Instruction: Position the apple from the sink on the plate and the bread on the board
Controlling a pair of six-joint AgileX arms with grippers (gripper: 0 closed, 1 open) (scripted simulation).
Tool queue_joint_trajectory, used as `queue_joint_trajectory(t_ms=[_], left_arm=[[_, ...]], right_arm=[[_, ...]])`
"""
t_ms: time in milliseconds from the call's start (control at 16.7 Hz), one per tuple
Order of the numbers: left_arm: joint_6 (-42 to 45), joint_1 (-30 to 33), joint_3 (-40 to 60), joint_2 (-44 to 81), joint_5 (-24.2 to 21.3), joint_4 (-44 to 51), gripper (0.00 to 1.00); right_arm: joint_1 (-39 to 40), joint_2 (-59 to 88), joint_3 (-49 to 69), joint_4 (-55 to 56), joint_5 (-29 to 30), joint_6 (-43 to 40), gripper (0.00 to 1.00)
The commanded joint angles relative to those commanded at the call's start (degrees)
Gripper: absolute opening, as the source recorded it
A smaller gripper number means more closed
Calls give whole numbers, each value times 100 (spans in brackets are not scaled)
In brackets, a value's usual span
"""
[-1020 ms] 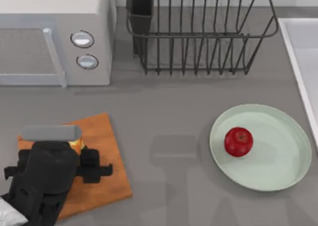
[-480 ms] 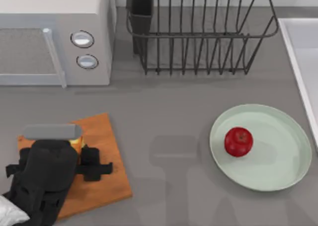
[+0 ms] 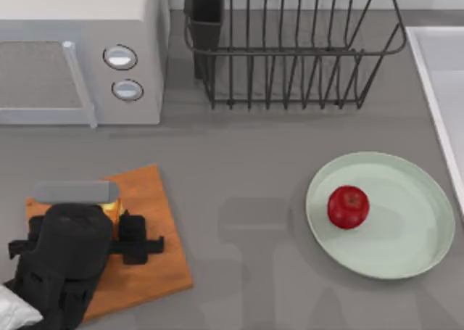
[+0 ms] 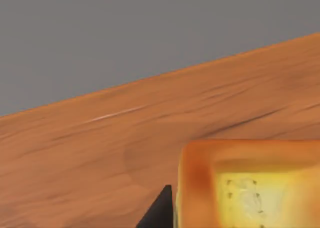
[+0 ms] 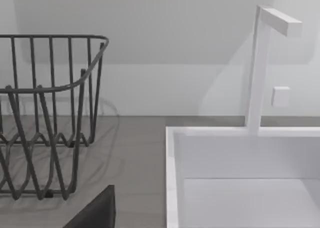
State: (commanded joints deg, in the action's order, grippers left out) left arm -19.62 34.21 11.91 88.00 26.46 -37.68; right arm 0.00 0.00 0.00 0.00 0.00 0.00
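While the apple [image 3: 348,207] sat on the plate [image 3: 406,250], left end effector [image 3: 109,212] hung over the board [image 3: 156,221], bread [image 3: 111,209] there; grip state unclear.

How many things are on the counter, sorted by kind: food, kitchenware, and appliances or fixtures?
Food: 2, the apple and the bread.
Kitchenware: 3, the plate, the board, the dish rack.
Appliances and fixtures: 2, the microwave, the sink.
Total: 7.
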Motion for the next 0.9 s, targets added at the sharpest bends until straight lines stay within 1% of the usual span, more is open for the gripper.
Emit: queue_joint_trajectory(t_ms=[240, 300, 900], left_arm=[[0, 0, 0, 0, 0, 0, 98], [0, 0, 0, 0, 0, 0, 100], [13, -19, 12, -61, -13, 11, 100]], right_arm=[[0, 0, 0, 0, 0, 0, 100], [0, 0, 0, 0, 0, 0, 100], [0, 0, 0, 0, 0, 0, 100]])
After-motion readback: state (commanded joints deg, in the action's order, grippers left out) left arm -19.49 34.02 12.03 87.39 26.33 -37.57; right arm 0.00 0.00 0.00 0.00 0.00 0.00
